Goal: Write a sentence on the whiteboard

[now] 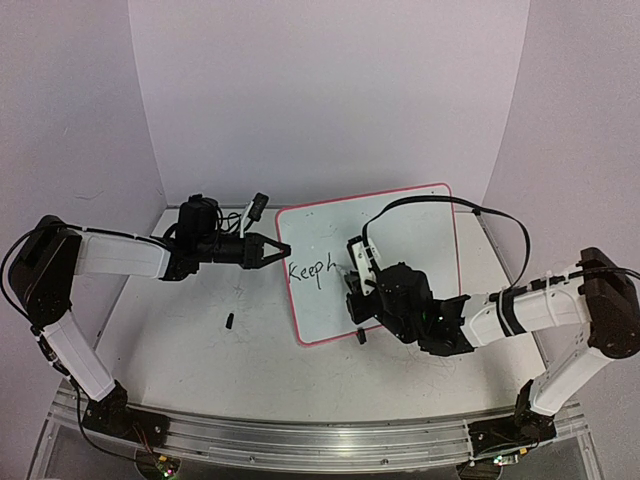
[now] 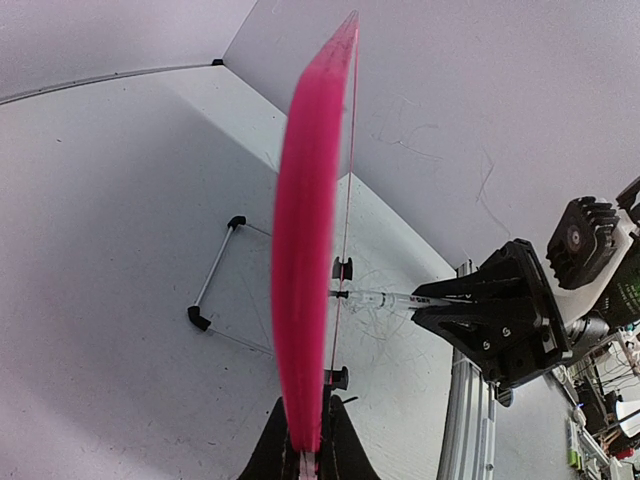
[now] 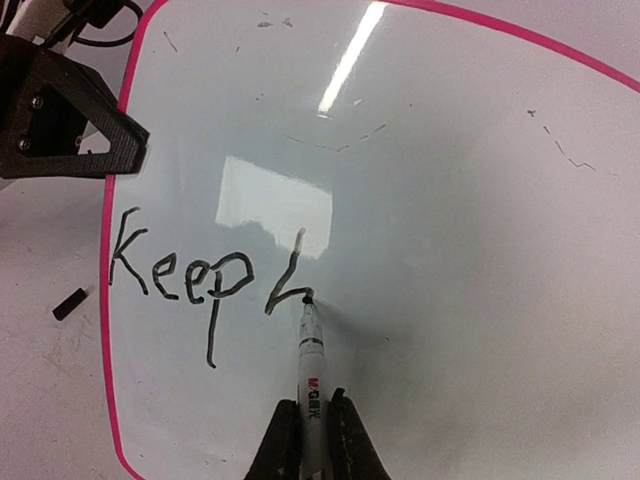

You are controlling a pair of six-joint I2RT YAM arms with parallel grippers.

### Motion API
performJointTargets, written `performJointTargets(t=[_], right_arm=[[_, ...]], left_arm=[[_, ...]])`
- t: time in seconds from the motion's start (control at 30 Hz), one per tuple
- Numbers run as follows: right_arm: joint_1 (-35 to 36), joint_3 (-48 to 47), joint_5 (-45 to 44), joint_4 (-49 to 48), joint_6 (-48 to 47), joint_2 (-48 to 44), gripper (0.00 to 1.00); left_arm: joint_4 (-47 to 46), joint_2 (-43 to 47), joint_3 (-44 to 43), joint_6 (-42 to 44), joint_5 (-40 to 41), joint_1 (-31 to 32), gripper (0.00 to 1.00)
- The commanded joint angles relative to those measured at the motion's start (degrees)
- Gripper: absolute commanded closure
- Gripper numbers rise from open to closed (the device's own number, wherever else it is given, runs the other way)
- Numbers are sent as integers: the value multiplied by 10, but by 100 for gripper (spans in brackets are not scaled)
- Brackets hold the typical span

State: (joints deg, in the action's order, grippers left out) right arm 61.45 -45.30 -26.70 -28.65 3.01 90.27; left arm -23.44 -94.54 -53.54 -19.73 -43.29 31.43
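The whiteboard, white with a pink rim, lies tilted on the table. Black letters of the sentence read "Keep" followed by a half-drawn stroke. My left gripper is shut on the whiteboard's left edge, and the left wrist view shows the pink rim edge-on between its jaws. A white marker is clamped in my right gripper, which is shut on it. The marker's tip touches the whiteboard at the end of the last stroke. The right gripper hovers over the board's lower middle.
A small black cap lies on the table left of the board, also seen as a black piece. A thin wire frame with black ends lies behind the board. An aluminium rail runs along the near edge. White walls enclose the table.
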Motion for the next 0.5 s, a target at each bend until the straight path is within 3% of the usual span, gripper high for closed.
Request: performJointTargets(t=[0.0,0.47], right_arm=[[3,5,8,11,9,-14,100],[9,-12,20,6,8,6,100]], left_arm=[[4,19,-4,19,21,-3,98],[4,20,-4,19,20,-3,98]])
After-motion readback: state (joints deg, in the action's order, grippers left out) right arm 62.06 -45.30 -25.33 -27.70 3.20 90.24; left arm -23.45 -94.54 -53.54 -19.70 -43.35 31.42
